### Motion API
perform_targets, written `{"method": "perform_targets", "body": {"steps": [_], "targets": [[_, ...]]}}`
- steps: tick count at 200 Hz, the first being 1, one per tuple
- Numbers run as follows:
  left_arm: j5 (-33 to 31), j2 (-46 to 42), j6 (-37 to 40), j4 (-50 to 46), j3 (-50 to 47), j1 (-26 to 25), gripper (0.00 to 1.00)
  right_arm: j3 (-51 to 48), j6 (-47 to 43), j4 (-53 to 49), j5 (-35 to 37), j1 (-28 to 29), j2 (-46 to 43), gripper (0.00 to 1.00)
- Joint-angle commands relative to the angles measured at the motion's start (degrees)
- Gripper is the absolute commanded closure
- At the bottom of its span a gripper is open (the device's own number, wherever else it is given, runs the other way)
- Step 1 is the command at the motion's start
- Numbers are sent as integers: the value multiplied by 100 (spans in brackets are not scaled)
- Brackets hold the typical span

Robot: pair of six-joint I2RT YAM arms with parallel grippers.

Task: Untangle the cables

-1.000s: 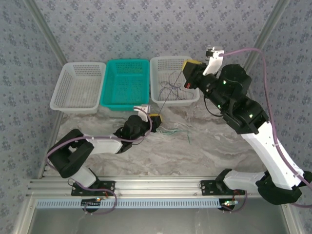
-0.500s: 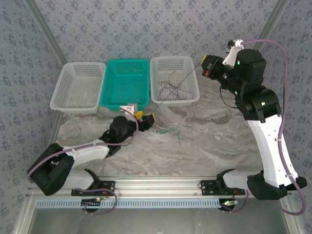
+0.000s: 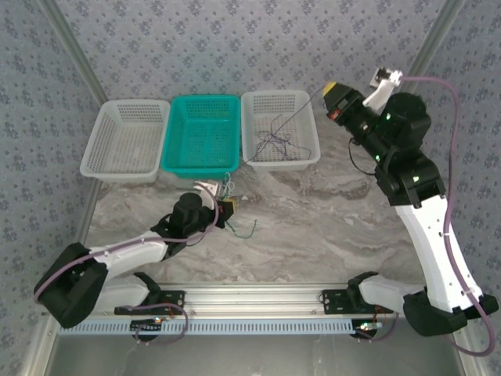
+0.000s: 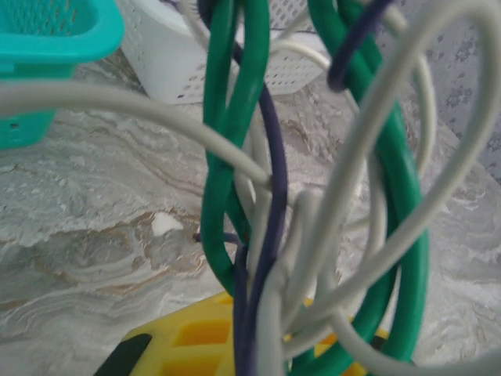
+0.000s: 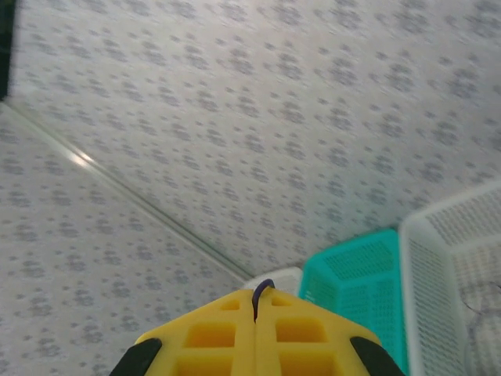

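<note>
Low over the marble table, my left gripper (image 3: 227,210) is shut on a tangled bundle of cables. In the left wrist view green loops (image 4: 227,157), pale whitish strands (image 4: 141,110) and a dark purple wire (image 4: 270,196) cross above the yellow fingers (image 4: 188,337). A green end (image 3: 244,229) trails on the table. My right gripper (image 3: 333,92) is raised high at the back right, shut on the dark purple cable (image 5: 261,291). That cable (image 3: 301,110) runs taut down over the right white basket (image 3: 305,157), where more dark wire (image 3: 274,142) lies tangled.
A teal basket (image 3: 174,153) and a left white basket (image 3: 98,157) stand in a row with the right one along the back of the table. A patterned wall rises behind them. Metal rails run along the near edge.
The right gripper has swung right, drawing the purple cable taut. The left gripper has pulled back toward the near left with the bundle of cables.
</note>
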Motion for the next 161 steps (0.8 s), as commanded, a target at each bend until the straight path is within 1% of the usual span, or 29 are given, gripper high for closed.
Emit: {"method": "perform_targets", "body": {"steps": [1, 11, 24, 37, 43, 47, 52, 63, 67, 77, 80, 86, 91, 105, 116, 134, 143, 150, 156, 157, 161], "targets": [[-169, -481, 359, -812, 220, 63, 100, -1003, 79, -167, 511, -221, -517, 100], [-195, -628, 456, -1041, 262, 85, 100, -1371, 21, -336, 642, -325, -782, 100], [-195, -780, 548, -1208, 268, 129, 100, -1615, 43, -852, 789, -484, -1013, 100], [-214, -883, 689, -1398, 258, 206, 100, -1634, -208, -1206, 832, -746, -1177, 100], [-316, -918, 816, -1626, 278, 257, 100, -1561, -356, -1318, 849, -976, -1221, 100], [-425, -937, 884, -1812, 306, 311, 100, -1462, -463, -1328, 892, -1148, -1233, 100], [-547, -974, 961, -2040, 324, 397, 100, -1305, -625, -1575, 943, -1365, -1244, 100], [-626, -1071, 1124, -2400, 299, 689, 100, -887, -872, -1797, 984, -1948, -1200, 100], [-671, -1105, 1164, -2523, 278, 808, 100, -675, -985, -1805, 941, -2210, -1173, 100], [-859, -1183, 1170, -2800, 236, 1078, 100, -352, -1005, -1749, 905, -2606, -1119, 100], [-894, -1199, 1163, -2884, 221, 1158, 100, -242, -1186, -1723, 882, -2721, -1073, 100], [-951, -1226, 1132, -3002, 192, 1297, 100, -23, -1244, -1679, 821, -2930, -990, 100], [-997, -1251, 1087, -3068, 168, 1384, 98, 153, -1236, -1630, 739, -3089, -912, 100], [-1018, -1305, 912, -3038, 48, 1467, 96, 502, -1113, -1474, 586, -3365, -692, 100], [-1040, -1347, 794, -2986, -31, 1470, 95, 666, -1097, -1382, 496, -3455, -552, 100], [-1259, -1372, 577, -3031, -113, 1470, 93, 1050, -1101, -1105, 395, -3602, -277, 100], [-1271, -1407, 518, -3033, -162, 1482, 94, 1224, -920, -1065, 199, -3663, -107, 100], [-1195, -1457, 500, -2982, -208, 1481, 96, 1355, -845, -977, -89, -3675, 54, 100], [-1050, -1523, 497, -2888, -264, 1473, 97, 1360, -702, -792, -678, -3654, 202, 100], [-1018, -1539, 499, -2861, -275, 1476, 97, 1360, -702, -792, -678, -3654, 202, 100], [-897, -1589, 496, -2757, -325, 1471, 98, 1289, -671, -581, -1228, -3606, 283, 100]]}}
